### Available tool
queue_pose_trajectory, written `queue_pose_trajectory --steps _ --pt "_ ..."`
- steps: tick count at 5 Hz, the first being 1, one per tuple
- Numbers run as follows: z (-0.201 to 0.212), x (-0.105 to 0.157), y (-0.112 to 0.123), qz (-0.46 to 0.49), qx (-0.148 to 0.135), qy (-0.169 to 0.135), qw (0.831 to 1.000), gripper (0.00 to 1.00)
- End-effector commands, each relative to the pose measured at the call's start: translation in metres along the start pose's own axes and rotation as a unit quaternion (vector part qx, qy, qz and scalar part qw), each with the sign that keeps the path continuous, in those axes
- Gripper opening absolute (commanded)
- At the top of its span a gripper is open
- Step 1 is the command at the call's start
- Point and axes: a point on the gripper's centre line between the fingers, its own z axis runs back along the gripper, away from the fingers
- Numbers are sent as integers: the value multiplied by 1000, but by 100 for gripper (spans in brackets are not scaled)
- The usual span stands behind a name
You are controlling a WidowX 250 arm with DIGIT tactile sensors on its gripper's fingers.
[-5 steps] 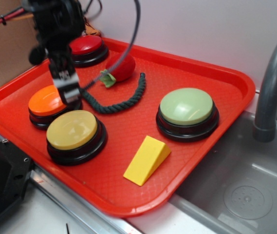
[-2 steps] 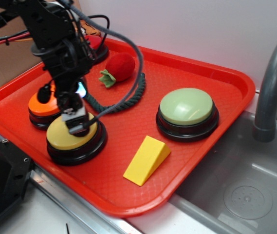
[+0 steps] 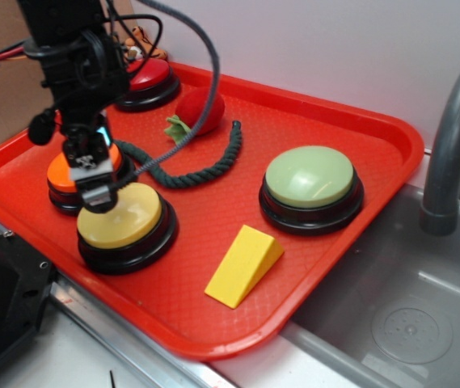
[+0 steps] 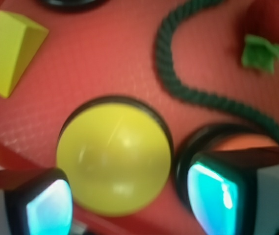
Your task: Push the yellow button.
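the gripper (image 3: 98,196), its jaws apart and empty, hangs over the left edge of the yellow button (image 3: 122,216) at the tray's (image 3: 391,153) front-left, so an off-centre press may hit the touching orange button (image 3: 69,175).

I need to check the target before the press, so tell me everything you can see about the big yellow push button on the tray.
The large round yellow push button has a glossy, pale yellow plastic dome on a wider black base. It sits upright near the front left edge of the red plastic tray, close beside the orange-topped button. The black end effector is above its rear left edge; whether they touch cannot be told. In the wrist view the dome lies between the end effector's fingers.
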Motion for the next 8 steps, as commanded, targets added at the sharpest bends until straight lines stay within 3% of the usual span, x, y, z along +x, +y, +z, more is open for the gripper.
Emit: queue_pose_trajectory --steps 1,2,4,6,7,8 --pt "-11 12 -9 -12 -26 7 1000 100" --pt "4 12 -11 -10 -13 -12 1000 100" --pt "72 19 1 45 20 -50 998 100" --pt "106 28 19 127 10 -15 992 100" --pt "113 27 31 166 15 -27 986 100" --pt "117 28 37 199 17 -21 980 100"
